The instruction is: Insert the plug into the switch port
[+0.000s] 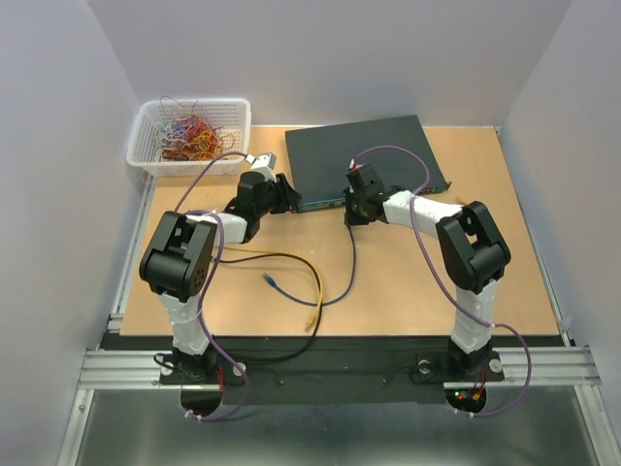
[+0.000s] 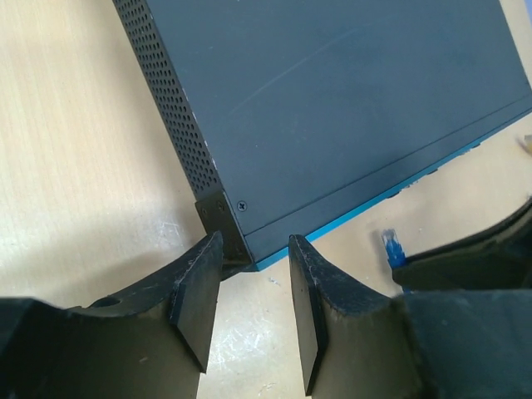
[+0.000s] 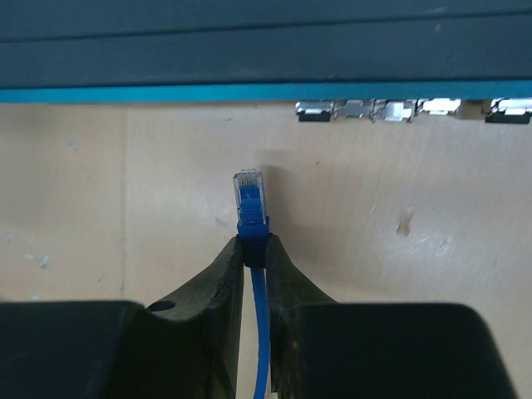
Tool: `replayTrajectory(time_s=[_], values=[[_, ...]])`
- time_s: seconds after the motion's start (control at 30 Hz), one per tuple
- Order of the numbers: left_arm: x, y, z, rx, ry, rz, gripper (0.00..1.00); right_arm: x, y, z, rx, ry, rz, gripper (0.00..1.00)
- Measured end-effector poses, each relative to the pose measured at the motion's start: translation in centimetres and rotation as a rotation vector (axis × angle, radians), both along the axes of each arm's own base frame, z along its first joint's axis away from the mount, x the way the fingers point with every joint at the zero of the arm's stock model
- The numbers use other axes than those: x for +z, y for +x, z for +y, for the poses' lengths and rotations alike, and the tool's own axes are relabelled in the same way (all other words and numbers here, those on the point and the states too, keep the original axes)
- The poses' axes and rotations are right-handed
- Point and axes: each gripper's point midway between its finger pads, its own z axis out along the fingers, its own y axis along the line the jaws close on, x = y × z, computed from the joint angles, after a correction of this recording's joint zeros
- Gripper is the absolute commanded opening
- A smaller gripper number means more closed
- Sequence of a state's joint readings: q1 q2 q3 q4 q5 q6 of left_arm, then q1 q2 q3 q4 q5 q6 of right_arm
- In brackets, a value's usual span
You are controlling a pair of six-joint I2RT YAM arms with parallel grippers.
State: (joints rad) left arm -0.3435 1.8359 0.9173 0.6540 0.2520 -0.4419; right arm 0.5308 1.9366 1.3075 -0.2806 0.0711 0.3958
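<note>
The dark switch point(image 1: 364, 155) lies at the back of the table, its blue-edged front facing me. My right gripper point(image 3: 253, 245) is shut on the boot of a blue plug point(image 3: 249, 195), which points at the switch front point(image 3: 249, 50) with a gap between them. The row of ports point(image 3: 407, 110) lies up and to the right of the plug. In the top view this gripper point(image 1: 354, 206) sits just before the switch front. My left gripper point(image 2: 253, 245) is open and empty, with the switch's front left corner point(image 2: 223, 218) at its fingertips. The plug also shows there point(image 2: 392, 248).
A white basket point(image 1: 189, 136) of coloured bands stands at the back left. The blue cable's other end point(image 1: 272, 282) and a yellow cable point(image 1: 296, 262) lie loose on the table in front of the arms. The switch's perforated side wall point(image 2: 162, 91) faces left.
</note>
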Motion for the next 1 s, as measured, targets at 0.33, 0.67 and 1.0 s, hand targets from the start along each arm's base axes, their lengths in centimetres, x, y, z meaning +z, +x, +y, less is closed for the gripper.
replayTrajectory(time_s=[0.33,0.67,1.0], values=[[-2.0,-0.1,-0.4,-0.04,0.02,0.026,0.46,-0.8,2.7,-0.9,-0.023,-0.089,-0.024,0.01],[-2.1,-0.3,-0.7,-0.064,0.01,0.03,0.46,-0.8,3.3,-1.2,-0.02,-0.108,-0.028,0.0],[-2.1,-0.3,-0.9,-0.065,0.015,0.025,0.46,-1.1,3.8,-1.0,-0.018,-0.111,-0.025,0.0]])
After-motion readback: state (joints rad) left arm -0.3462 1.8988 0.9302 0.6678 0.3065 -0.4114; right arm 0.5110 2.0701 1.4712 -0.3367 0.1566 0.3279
